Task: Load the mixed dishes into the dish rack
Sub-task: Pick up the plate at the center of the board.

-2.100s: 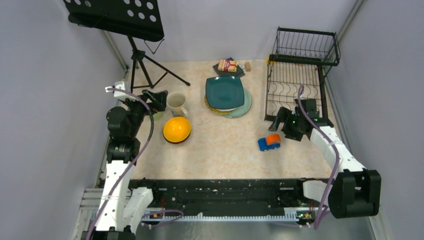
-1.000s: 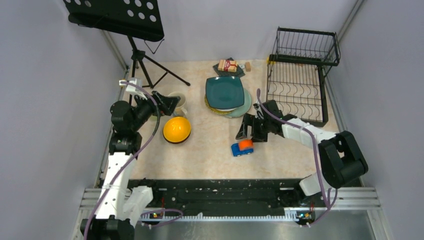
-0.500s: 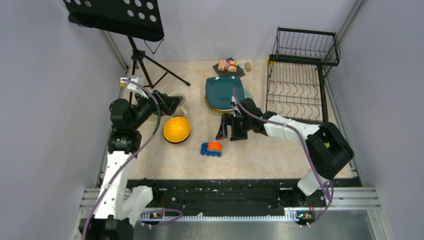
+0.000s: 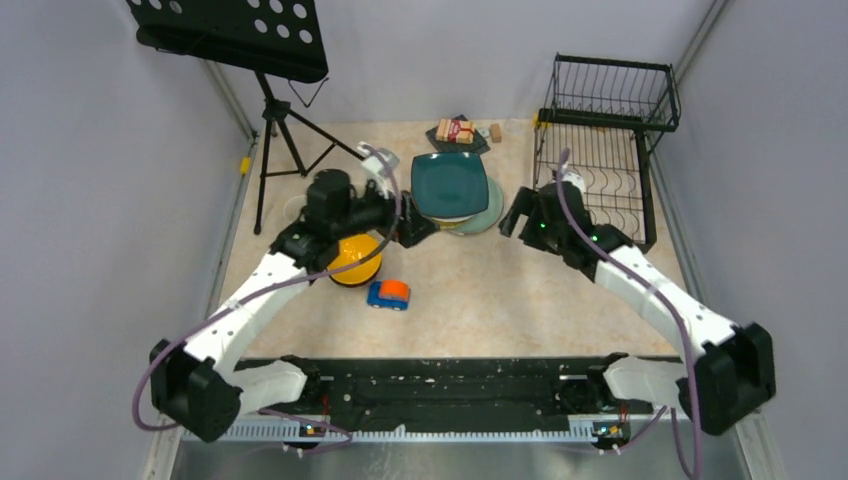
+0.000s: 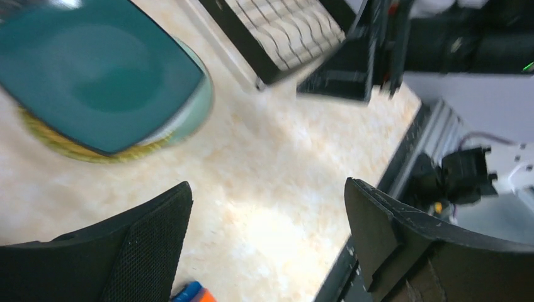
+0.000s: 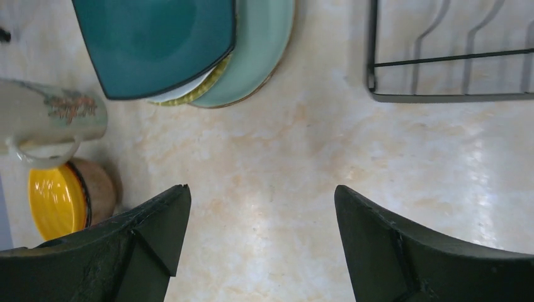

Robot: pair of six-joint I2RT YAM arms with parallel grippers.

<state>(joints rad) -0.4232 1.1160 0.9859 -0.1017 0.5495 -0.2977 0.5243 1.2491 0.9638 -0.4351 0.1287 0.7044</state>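
While the dark teal square plate [image 4: 450, 185] sits on top of the round plates [image 6: 264, 44] mid-table, just left of the dish rack [image 4: 595, 185], both arms flank that stack; left gripper [image 5: 267, 185] wide open, empty; right gripper [image 6: 261, 192] also spread, holding nothing; toy car [image 4: 388, 294] near the orange-yellow bowl [image 4: 350, 265]

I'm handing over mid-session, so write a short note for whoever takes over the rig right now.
Left gripper: jaws open, empty, just left of the round plates.
Right gripper: jaws open, empty, between those plates and the dish rack.
Dark teal square plate tops the round plates; beige mug and orange-yellow bowl sit left of them on the table.
Done: nothing racked.
Left: every dish.
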